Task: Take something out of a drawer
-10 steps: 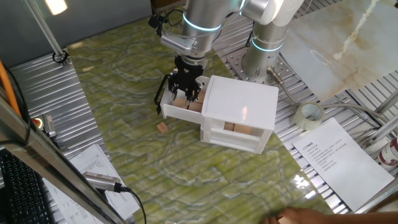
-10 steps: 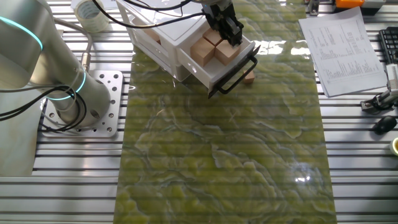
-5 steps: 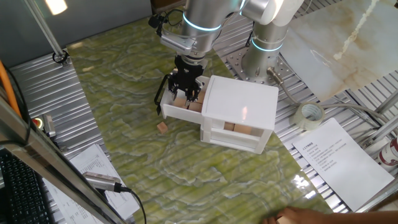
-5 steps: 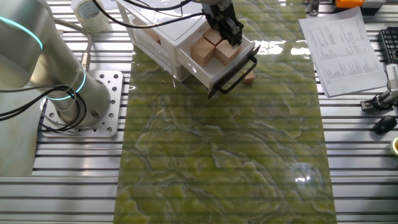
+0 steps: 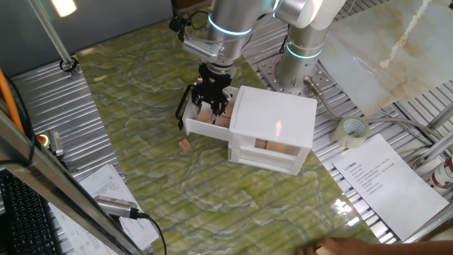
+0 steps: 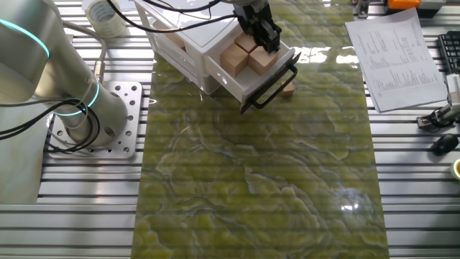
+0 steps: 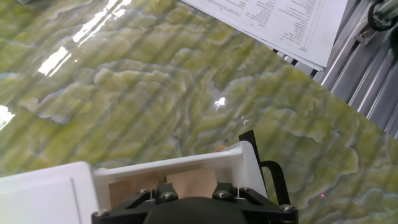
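Staying put in the drawer (image 6: 262, 68), the claw (image 6: 264, 37) seemingly pinches a cube (image 6: 249, 43).

The glossy silver, cylindrical robot arm (image 5: 228, 21) is glowing with cyan light rings at its joints, carrying a black two-finger gripper (image 5: 213, 98) studded with screws.

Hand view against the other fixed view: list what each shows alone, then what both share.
Only the hand view: the underside of the hand, filling the bottom edge, and the drawer seen from directly above.

Only the other fixed view: the arm's base, a tape roll, the gripper down in the drawer among the cubes, and more of the cabinet.

Both: the open drawer, its black handle, one cube on the mat, the printed sheet.
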`<state>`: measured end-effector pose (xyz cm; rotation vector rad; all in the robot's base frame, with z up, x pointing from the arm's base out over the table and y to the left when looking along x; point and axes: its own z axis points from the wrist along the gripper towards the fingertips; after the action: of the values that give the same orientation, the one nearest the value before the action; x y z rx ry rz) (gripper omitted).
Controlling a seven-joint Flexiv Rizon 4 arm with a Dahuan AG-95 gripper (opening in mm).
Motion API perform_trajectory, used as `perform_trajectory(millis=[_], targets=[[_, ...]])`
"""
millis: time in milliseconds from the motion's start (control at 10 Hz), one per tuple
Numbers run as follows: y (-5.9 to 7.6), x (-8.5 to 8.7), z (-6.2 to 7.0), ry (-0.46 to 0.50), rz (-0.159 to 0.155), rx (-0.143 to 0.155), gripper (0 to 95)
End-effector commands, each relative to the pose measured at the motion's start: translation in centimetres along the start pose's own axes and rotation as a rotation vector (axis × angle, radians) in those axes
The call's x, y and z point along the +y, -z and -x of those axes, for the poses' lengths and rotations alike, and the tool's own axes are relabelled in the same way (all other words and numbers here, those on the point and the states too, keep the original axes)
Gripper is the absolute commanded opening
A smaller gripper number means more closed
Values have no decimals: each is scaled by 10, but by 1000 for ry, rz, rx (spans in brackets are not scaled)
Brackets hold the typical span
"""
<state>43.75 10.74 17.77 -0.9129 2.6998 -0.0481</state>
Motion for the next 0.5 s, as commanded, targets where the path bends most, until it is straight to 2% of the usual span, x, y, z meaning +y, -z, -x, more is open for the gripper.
perform_trajectory(millis=[100,500], targets=[[0,0,0,0,0,0,380],[0,0,0,-29,4,-1,380]])
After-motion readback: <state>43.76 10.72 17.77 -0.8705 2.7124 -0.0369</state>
